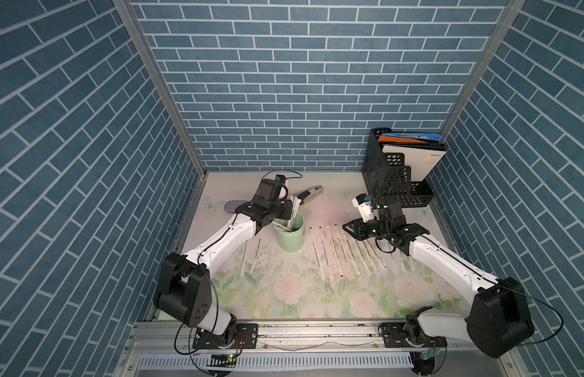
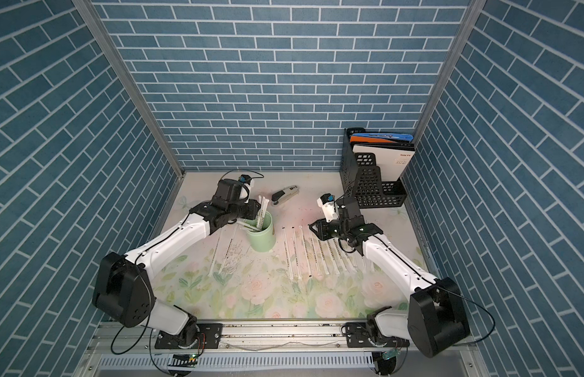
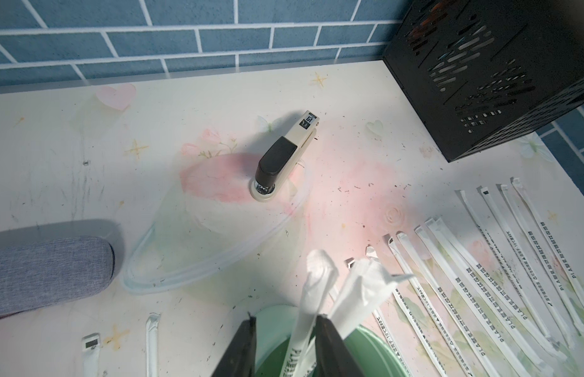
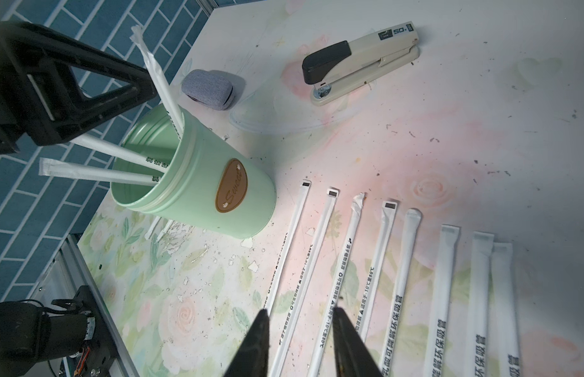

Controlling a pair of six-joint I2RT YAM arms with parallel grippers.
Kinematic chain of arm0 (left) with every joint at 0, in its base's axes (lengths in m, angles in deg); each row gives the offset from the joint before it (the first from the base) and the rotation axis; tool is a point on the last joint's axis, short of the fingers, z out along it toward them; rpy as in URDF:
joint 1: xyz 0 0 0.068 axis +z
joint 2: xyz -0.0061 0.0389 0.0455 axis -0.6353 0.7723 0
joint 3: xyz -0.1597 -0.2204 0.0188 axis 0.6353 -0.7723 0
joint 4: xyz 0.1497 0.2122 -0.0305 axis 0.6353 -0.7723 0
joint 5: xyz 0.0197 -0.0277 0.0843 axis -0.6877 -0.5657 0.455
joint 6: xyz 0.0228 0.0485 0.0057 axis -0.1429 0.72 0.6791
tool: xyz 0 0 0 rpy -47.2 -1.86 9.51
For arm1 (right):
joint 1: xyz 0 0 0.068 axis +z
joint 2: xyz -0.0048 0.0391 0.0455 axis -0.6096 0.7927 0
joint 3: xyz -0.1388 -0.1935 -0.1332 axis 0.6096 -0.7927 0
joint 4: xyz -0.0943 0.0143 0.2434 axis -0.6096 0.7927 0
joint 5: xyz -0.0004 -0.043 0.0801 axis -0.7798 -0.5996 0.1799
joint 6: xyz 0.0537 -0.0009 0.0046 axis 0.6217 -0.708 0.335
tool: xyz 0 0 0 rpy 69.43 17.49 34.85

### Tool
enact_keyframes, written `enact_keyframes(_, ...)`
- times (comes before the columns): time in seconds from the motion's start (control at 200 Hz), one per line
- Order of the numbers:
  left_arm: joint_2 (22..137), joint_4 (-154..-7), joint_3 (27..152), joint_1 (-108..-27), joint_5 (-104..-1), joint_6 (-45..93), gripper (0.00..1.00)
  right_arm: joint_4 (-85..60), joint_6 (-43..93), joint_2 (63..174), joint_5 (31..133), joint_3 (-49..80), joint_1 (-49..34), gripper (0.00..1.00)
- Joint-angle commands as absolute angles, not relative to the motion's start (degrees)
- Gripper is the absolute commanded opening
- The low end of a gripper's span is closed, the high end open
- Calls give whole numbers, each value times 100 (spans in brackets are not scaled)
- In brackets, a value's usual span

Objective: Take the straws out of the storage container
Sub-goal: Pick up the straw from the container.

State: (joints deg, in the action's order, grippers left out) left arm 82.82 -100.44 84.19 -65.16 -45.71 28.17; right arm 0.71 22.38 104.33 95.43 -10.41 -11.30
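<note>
While right fingers (image 4: 349, 346) gape empty, left fingers (image 3: 331, 351) stand apart around a near-upright straw (image 3: 308, 310).

You have four views: two high, two on the wrists.

Both top views look steeply down from high at the front toward the back wall (image 1: 290, 98) and take in the whole bench (image 1: 284, 293). Your left wrist view sits close over the storage container (image 3: 362, 346), facing the stapler (image 3: 284, 156). Your right wrist view hangs low over the laid-out straws (image 4: 406, 261), facing that same container and stapler, which both wrist views share.
</note>
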Motion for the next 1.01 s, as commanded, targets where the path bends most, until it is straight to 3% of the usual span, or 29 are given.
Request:
enact_keyframes(0.0, 8353, -9960, 8535, -6541, -4586, 2811, 33, 52, 2298, 10465, 9637, -978, -1098, 33)
enact_keyframes(0.685, 8476, -9914, 8617, -6545, -4717, 2783, 27, 122, 2271, 10459, 9610, -987, -1101, 33)
enact_keyframes(1.0, 8372, -10017, 8642, -6540, -4622, 2812, 11, 95, 2280, 10476, 9619, -964, -1095, 34)
